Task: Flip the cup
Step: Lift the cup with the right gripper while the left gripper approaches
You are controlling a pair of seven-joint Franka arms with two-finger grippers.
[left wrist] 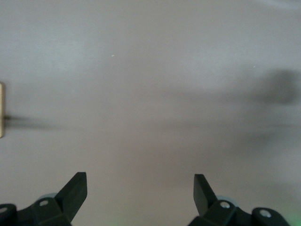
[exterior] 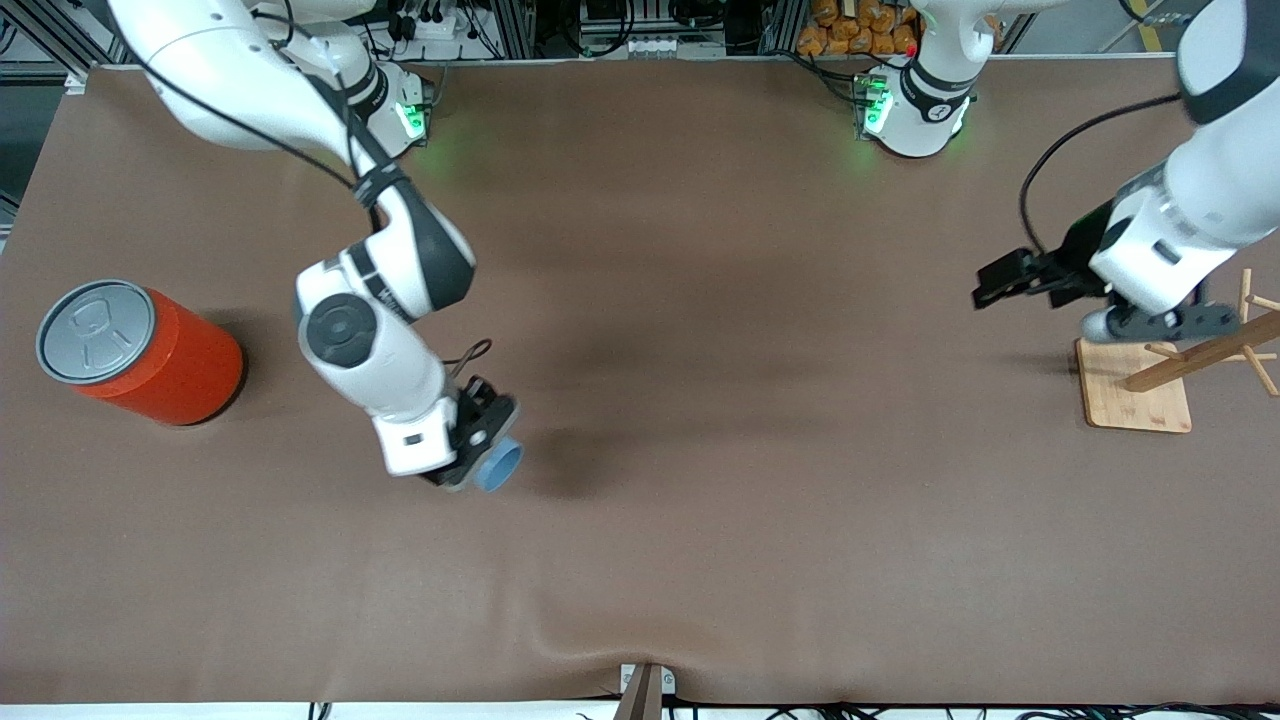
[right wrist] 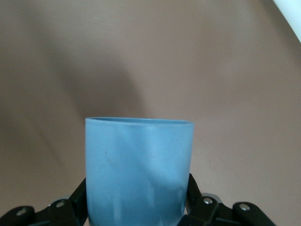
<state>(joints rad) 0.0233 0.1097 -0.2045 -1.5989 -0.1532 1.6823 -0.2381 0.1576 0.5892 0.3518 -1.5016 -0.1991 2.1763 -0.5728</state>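
While clamped in the right hand, the smooth tapered cup lies sideways.

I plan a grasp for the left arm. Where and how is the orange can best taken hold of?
Likely by its side wall, just below the rim, coming in level from the left arm's end of the table. The orange can stands upright, and its flat grey pull-tab lid offers no edge to pinch from above. It looks wide, so even the open left gripper may not span it.
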